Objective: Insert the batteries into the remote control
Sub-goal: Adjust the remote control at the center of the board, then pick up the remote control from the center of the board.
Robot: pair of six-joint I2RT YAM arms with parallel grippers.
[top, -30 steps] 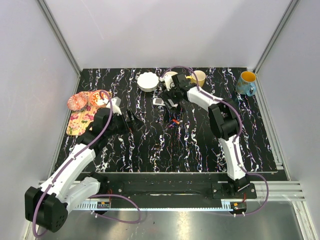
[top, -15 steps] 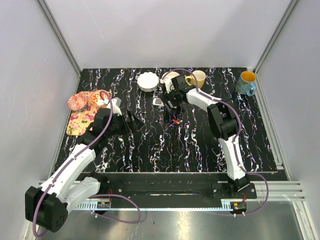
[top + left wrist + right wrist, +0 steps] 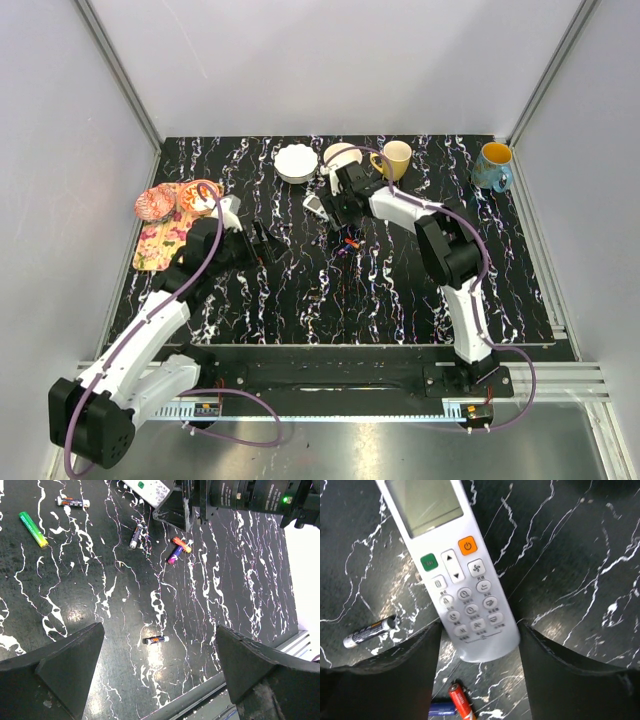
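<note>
The remote control (image 3: 451, 567) is a white bar lying buttons up, display at its far end; it also shows in the top view (image 3: 314, 205) and at the top of the left wrist view (image 3: 150, 488). My right gripper (image 3: 480, 627) (image 3: 338, 207) is closed on the remote's button end, one finger against each long edge. A red battery (image 3: 459, 702) and a blue one (image 3: 442, 709) lie just below it, a dark one (image 3: 370, 632) to the left. My left gripper (image 3: 160, 630) (image 3: 262, 238) is open and empty above a lone battery (image 3: 155, 640). More batteries (image 3: 136, 535) and a green one (image 3: 33, 529) lie farther off.
At the back stand a white bowl (image 3: 296, 162), a second white dish (image 3: 342, 154), a yellow mug (image 3: 397, 156) and a blue mug (image 3: 493, 166). A patterned tray (image 3: 160, 238) with toy food sits at the left edge. The table's near edge (image 3: 200, 695) runs below the left gripper.
My right gripper has drawn slightly nearer and leftward around the remote, and the remote has turned a little. The left arm has barely moved.
</note>
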